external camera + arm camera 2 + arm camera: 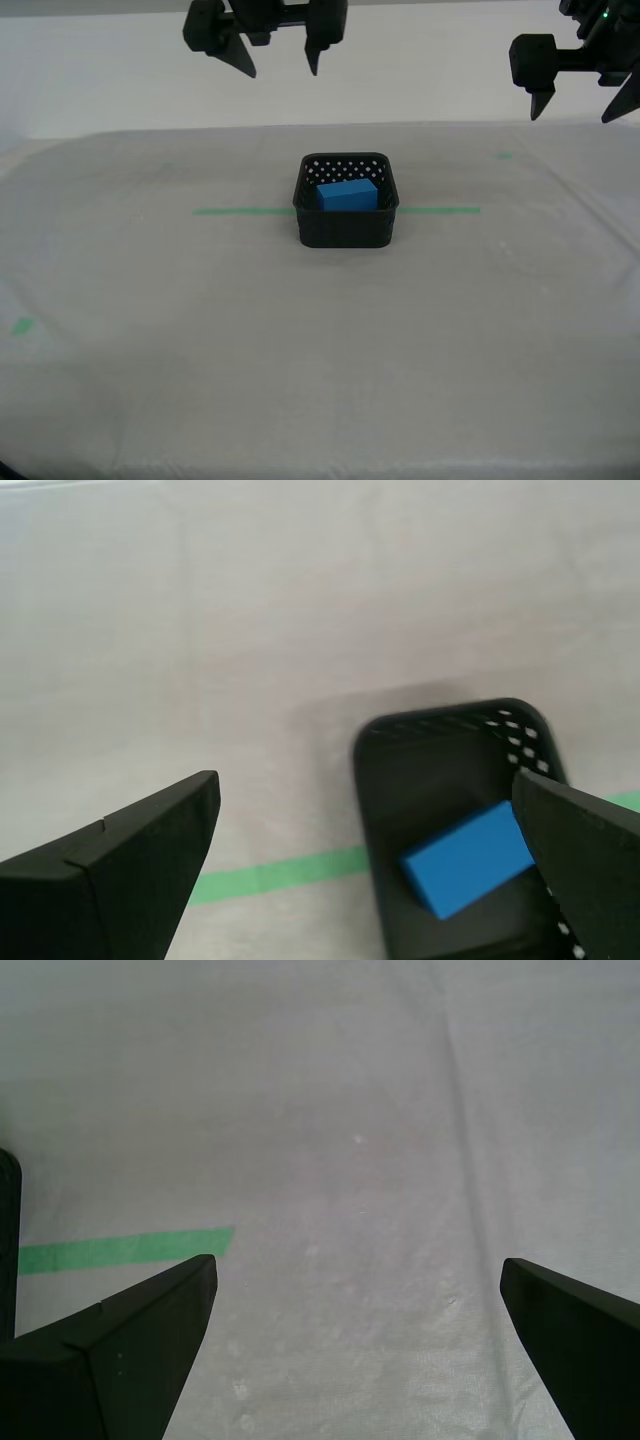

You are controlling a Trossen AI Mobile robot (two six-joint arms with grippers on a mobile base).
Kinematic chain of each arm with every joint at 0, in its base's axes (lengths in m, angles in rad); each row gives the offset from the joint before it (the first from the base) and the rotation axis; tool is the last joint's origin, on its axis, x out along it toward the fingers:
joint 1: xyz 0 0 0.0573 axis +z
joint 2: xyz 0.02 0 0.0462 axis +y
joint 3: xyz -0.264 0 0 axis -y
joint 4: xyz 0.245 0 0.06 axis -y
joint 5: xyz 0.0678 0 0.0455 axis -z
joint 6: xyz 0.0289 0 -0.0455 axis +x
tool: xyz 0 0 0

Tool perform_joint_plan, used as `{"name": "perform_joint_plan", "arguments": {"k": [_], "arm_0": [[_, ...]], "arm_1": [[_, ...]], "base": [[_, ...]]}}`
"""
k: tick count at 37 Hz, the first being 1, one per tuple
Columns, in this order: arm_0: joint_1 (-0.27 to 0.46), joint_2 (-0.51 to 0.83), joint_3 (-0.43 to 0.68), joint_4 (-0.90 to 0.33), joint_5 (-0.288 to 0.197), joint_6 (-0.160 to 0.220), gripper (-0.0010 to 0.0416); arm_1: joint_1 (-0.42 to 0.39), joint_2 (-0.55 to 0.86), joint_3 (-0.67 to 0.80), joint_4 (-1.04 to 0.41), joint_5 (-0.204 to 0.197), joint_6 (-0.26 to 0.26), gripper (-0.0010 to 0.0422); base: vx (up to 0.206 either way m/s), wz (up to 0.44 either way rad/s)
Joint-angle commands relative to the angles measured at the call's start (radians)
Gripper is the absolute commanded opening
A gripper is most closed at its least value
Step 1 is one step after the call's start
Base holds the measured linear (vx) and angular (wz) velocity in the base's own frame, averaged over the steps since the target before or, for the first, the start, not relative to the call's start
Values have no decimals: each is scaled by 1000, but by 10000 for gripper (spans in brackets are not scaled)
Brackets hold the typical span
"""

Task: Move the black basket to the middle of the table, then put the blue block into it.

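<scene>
Centrally on the table [150, 300], the basket [346, 232] sits across the green tape line [235, 211], the block [348, 195] inside it. Bare cloth surrounds it. Both the first gripper [355, 1350] and second gripper [365, 865] hover spread, empty, well above.

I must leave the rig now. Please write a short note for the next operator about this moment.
My first gripper: open, empty, raised above bare cloth.
My second gripper: open, empty, raised above the black basket.
The basket stands near the middle of the table, on the green tape line.
The blue block lies inside it.
Done: both steps look finished.
Left: nothing apparent.
</scene>
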Motion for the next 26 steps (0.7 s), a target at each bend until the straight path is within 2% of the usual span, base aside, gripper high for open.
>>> {"name": "perform_joint_plan", "arguments": {"k": [1, 19, 26], "arm_0": [[0, 0, 0, 0, 0, 0, 399], [0, 0, 0, 0, 0, 0, 398], [0, 0, 0, 1, 0, 0, 399]], "arm_1": [[31, -14, 1, -23, 3, 13, 401], [147, -29, -1, -84, 4, 68, 401], [187, -40, -39, -71, 28, 72, 401]], "base": [[0, 0], [0, 0], [0, 0]]}}
